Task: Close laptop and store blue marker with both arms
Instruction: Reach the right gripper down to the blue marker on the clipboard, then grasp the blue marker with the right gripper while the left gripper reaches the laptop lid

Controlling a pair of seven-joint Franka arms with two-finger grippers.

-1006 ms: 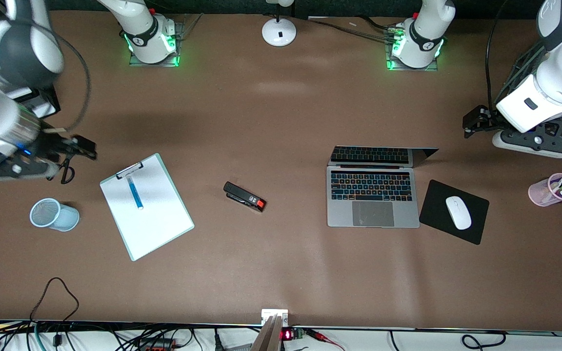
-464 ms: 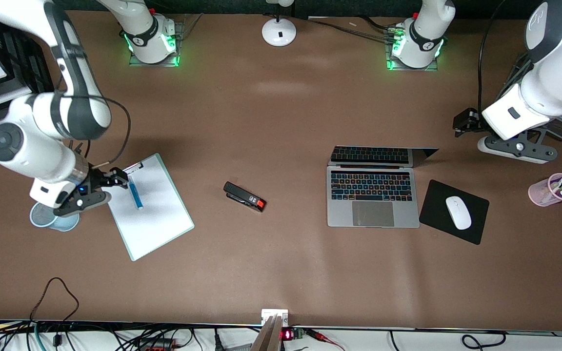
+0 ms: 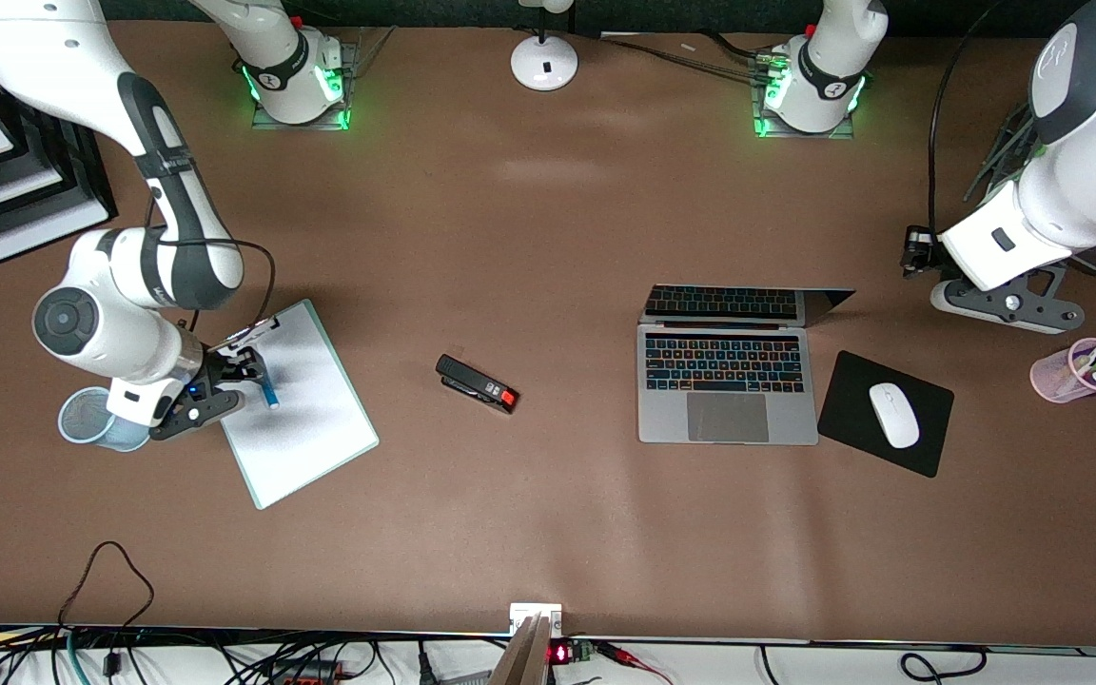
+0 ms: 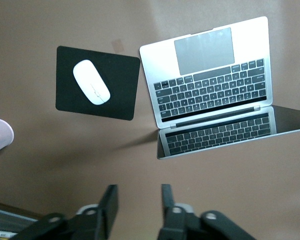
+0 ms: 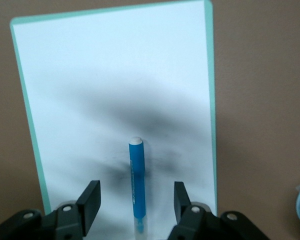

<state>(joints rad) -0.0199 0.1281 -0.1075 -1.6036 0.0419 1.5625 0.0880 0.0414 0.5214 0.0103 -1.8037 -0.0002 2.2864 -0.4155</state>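
Note:
The silver laptop (image 3: 727,381) stands open toward the left arm's end of the table, and the left wrist view shows its keyboard and lid (image 4: 210,85). The blue marker (image 3: 269,394) lies on a white clipboard (image 3: 301,419) toward the right arm's end. My right gripper (image 3: 245,367) is low over the clipboard. In the right wrist view it is open (image 5: 136,192), with the marker (image 5: 136,175) still below its fingers. My left gripper (image 3: 914,249) hangs over bare table beside the laptop's lid. It is open (image 4: 138,195) and holds nothing.
A blue mesh cup (image 3: 91,419) lies beside the clipboard, partly under the right arm. A black stapler (image 3: 477,382) sits mid-table. A white mouse (image 3: 893,415) rests on a black pad (image 3: 852,400) beside the laptop. A pink cup of markers (image 3: 1076,373) stands at the left arm's end.
The right arm swung down from the table's end over the clipboard, and its fingers now hang above the marker. Both grippers' fingers have narrowed. The left arm shifted only slightly.

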